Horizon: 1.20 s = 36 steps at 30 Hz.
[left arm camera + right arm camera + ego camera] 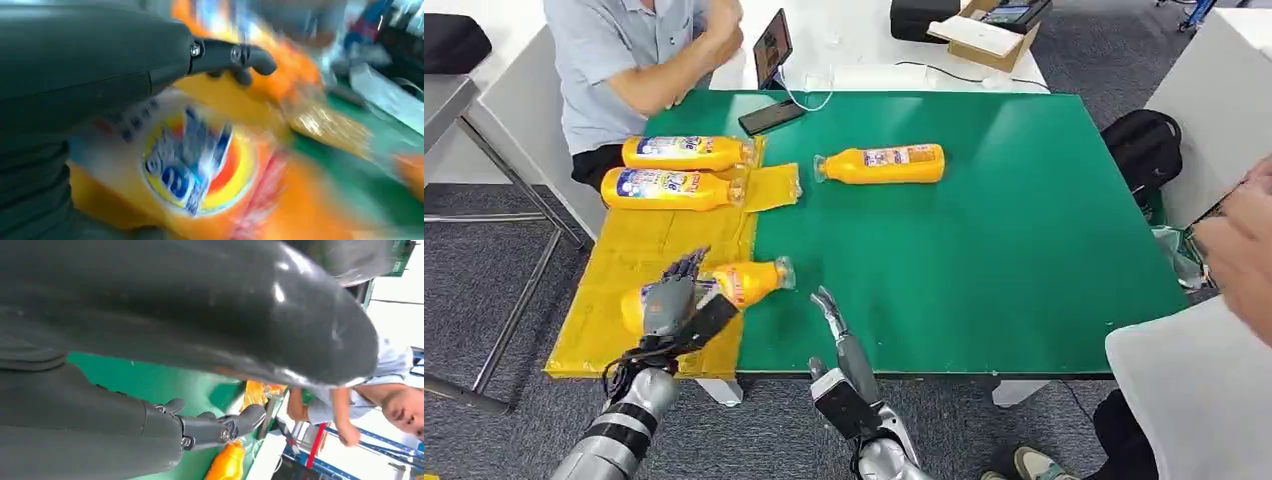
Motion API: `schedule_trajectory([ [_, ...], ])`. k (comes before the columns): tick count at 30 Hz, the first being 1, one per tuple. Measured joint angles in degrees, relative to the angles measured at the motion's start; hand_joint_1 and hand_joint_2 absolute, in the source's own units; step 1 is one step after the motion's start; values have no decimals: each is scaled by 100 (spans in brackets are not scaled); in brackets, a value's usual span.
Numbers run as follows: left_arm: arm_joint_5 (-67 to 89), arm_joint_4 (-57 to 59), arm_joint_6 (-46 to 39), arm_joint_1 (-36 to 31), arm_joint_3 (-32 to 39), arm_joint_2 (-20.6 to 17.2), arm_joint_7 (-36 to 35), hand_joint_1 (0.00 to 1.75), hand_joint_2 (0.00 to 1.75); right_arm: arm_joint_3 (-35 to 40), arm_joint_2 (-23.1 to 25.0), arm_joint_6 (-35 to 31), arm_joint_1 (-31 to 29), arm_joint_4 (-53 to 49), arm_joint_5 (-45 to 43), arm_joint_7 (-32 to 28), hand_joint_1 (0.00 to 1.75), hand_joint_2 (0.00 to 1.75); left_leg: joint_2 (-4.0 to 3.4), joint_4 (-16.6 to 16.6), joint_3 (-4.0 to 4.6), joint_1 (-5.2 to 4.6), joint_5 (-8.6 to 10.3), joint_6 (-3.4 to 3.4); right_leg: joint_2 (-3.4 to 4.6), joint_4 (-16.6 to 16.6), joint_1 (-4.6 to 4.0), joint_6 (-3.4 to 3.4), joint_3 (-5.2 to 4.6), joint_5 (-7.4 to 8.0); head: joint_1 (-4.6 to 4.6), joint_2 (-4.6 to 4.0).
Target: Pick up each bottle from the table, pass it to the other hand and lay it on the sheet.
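Four orange bottles [682,153]; one yellow sheet [634,250]; one phone [770,117].

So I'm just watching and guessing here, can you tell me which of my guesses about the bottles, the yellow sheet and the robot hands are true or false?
1. Two orange bottles lie side by side on the yellow sheet at its far end. True: far bottle and near bottle.
2. The left robot hand is on a third bottle. True.
3. The right robot hand holds a bottle. False: it holds nothing, fingers extended over the green table.
4. Every bottle is on the sheet. False: a lone bottle lies on the bare green surface.
5. The table is red. False: green.
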State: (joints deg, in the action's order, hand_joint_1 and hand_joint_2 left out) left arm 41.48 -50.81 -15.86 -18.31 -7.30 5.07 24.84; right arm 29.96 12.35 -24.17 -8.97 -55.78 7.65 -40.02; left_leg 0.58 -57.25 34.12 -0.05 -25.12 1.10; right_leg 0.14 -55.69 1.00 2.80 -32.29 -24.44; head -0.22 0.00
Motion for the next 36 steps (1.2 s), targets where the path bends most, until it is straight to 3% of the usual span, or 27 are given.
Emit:
schedule_trajectory([
  [6,-1378,-924,454,585,-263,2,322,0,175,0,0,0,-1,79,-37,0,0,0,-4,-2,21,-2,-1,2,2,4,1,1,-24,1,0,0],
  [16,-3835,-2515,244,1201,-249,254,578,0,175,0,-7,-162,15,168,-22,0,0,0,-7,-1,29,2,-2,1,2,4,-2,0,-34,0,0,0],
  [21,-5400,-3338,696,1601,-210,443,501,0,175,0,-81,-683,52,101,255,-2,0,0,-5,-2,33,0,-3,2,2,5,0,1,-39,0,0,0],
  [24,-5558,-3637,659,1781,-219,511,558,0,175,-2,-218,-1266,40,22,774,-2,0,0,-5,-2,33,-2,-3,3,2,6,0,1,-38,0,-2,0],
  [28,-5582,-3859,622,1929,-225,546,611,0,175,-59,-378,-1364,25,-22,931,-2,0,0,-5,-2,33,-1,-3,3,2,6,0,1,-38,1,0,0],
  [29,-5569,-3889,571,1945,-225,553,628,0,175,-68,-400,-1401,25,-31,1034,-2,0,175,-5,-2,33,-1,-3,3,2,6,-1,1,-38,1,-2,0],
  [32,-5292,-3990,96,2019,-230,570,787,0,175,-405,-411,-1530,14,-30,2461,166,0,175,-7,-2,32,-1,-3,3,3,5,-1,1,-38,2,-4,0],
  [33,-5195,-4018,-54,2051,-241,575,832,0,175,-560,-411,-1539,-1,-30,2948,285,0,0,-6,-2,33,0,-3,3,2,6,-2,1,-38,1,-2,0],
  [36,-4920,-4140,-368,2162,-284,579,928,0,175,-983,-509,-1545,-148,-9,3881,775,0,0,-1,-2,34,0,-2,3,1,6,-1,1,-38,1,-4,0],
])
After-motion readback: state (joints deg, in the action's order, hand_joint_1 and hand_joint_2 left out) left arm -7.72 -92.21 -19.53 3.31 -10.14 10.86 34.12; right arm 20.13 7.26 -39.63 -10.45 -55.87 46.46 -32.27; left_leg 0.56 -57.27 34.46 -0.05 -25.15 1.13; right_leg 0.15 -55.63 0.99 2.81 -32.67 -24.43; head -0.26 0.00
